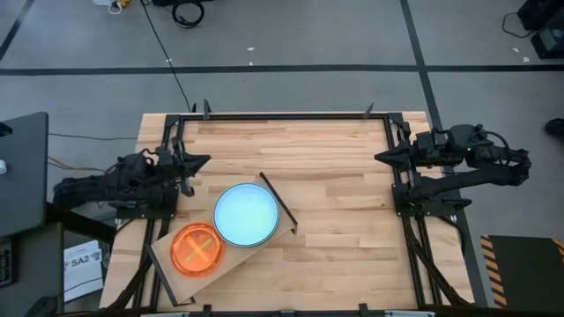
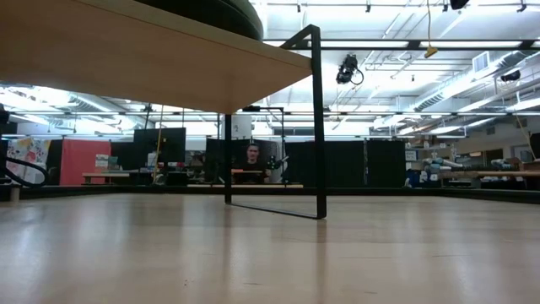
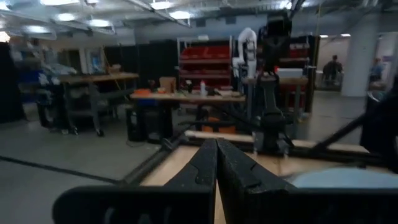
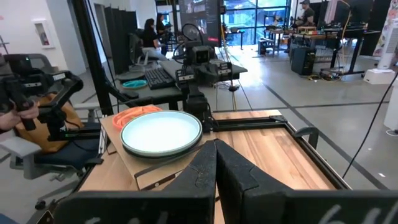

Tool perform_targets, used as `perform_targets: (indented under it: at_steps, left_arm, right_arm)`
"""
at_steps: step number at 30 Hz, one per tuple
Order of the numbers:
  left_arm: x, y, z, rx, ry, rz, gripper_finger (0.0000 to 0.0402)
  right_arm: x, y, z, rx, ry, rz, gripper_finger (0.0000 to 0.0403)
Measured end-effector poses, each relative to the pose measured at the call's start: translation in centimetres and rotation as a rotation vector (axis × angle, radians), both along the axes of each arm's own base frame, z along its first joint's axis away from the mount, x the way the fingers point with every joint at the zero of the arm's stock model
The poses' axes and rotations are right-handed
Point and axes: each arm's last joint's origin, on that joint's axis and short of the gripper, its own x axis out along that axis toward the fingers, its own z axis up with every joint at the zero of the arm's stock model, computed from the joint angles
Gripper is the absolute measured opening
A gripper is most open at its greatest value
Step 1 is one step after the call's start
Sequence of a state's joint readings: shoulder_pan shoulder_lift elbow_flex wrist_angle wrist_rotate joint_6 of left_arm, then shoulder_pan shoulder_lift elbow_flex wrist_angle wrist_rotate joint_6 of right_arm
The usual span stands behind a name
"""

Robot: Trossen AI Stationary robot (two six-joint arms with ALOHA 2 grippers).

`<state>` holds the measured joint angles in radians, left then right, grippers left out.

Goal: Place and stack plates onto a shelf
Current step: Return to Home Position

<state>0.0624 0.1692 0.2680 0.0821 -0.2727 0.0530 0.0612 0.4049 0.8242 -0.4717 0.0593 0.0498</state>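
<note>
The shelf (image 1: 167,255), a pale board on a thin black bar frame (image 2: 316,127), stands slantwise at the table's near left. A large light-blue plate (image 1: 246,214) lies flat on its far end. A smaller orange plate (image 1: 196,249) lies flat beside it toward the near end. Both also show in the right wrist view, the light-blue plate (image 4: 161,132) in front of the orange plate (image 4: 134,114). My left gripper (image 1: 204,161) hovers shut at the table's left edge, beyond the shelf. At the right edge my right gripper (image 1: 381,157) hovers shut. Neither holds anything.
Black metal rails (image 1: 291,115) run along the table's far, left and right edges, under both arms. Bare slatted tabletop (image 1: 344,202) lies between the shelf and the right arm. People sit at desks in the room beyond (image 4: 151,28).
</note>
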Motion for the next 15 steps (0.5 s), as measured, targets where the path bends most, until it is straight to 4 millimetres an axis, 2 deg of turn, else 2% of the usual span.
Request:
perform_targets:
  at_steps: [15]
  left_arm:
    - [0.1, 0.3, -1.9, -0.081, 0.172, -0.039, 0.0011]
  right_arm:
    - [0.0, 0.0, 0.0, 0.000, 0.001, 0.000, 0.0010]
